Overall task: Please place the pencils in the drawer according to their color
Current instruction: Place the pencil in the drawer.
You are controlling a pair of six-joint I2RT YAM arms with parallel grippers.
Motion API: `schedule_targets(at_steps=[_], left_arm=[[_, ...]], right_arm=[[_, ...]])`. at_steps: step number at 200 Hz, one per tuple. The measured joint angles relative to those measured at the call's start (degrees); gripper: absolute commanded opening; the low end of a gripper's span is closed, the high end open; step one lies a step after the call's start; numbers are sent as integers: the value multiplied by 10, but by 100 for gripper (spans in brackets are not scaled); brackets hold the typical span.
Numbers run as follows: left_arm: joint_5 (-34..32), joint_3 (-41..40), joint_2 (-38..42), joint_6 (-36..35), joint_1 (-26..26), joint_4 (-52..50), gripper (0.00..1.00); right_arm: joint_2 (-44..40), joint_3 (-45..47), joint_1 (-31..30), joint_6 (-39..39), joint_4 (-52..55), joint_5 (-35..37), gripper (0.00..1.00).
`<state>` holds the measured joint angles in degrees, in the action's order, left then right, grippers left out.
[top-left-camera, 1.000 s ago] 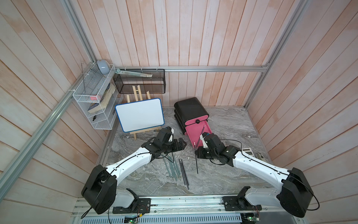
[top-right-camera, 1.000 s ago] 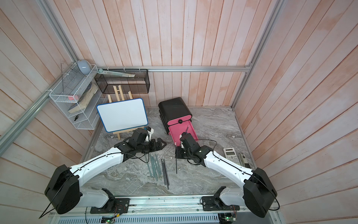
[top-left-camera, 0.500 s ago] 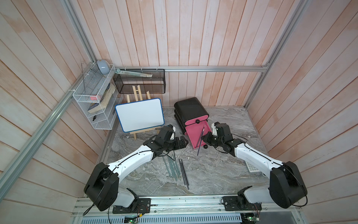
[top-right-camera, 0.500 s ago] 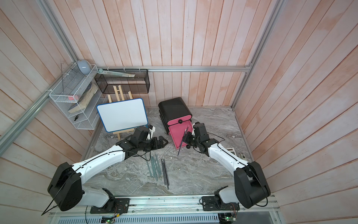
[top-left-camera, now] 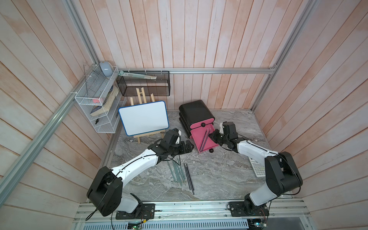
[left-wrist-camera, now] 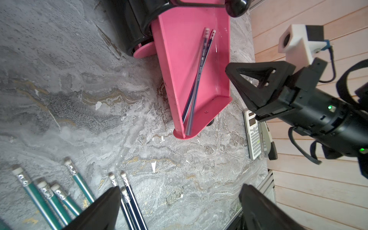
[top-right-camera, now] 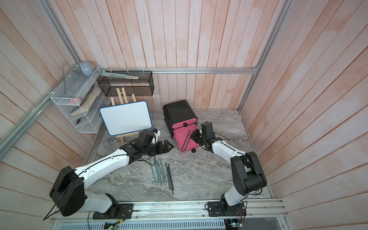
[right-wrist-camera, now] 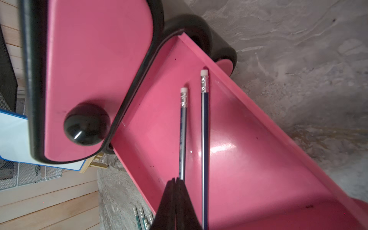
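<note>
Surface: grey marbled surface [top-left-camera: 219, 175] boxed in by pink plank walls, with a whiteboard [top-left-camera: 144, 117] left of centre and a calculator [top-left-camera: 257, 169] at the right edge.
Drawer: a black cabinet [top-left-camera: 194, 111] sits mid-frame in both top views, one pink tray [top-left-camera: 196, 137] pulled out toward the lower right.
Stored: two dark pencils [left-wrist-camera: 199, 71] lie side by side in the tray, erasers toward the cabinet.
Loose: dark pencils [top-left-camera: 189, 177] and teal pencils [top-left-camera: 176, 173] lie side by side below centre, long axes running up and down the frame, erasers toward the tray.
Right end effector [top-left-camera: 212, 137]: closed tight and seemingly empty at the tray's right wall. In the right wrist view a pencil runs out from under its tips, probably only lying beneath.
Left end effector [left-wrist-camera: 180, 191]: jaws wide, nothing held, hanging over the loose pencils' eraser ends.
Relation: the loose dark pencils lie just under the left end effector, well apart from the right, so the left arm looks nearer. The jaws should close across the shafts.
</note>
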<state>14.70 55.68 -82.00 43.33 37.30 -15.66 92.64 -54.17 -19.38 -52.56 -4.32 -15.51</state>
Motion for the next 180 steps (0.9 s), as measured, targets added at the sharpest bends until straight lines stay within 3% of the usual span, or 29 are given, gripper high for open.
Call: schedule_targets(at_steps=[81,103,120,180], left_arm=[[-2,0,0,0,0,-1,100],[-2,0,0,0,0,-1,100],[-2,0,0,0,0,0,100],[-2,0,0,0,0,0,100]], right_arm=[[44,-36,0,3,-13,-9,0],[34,-36,0,9,-8,-14,32],[11,-33,-2,22,1,-16,43],[-43,27,-22,27,9,-16,45]])
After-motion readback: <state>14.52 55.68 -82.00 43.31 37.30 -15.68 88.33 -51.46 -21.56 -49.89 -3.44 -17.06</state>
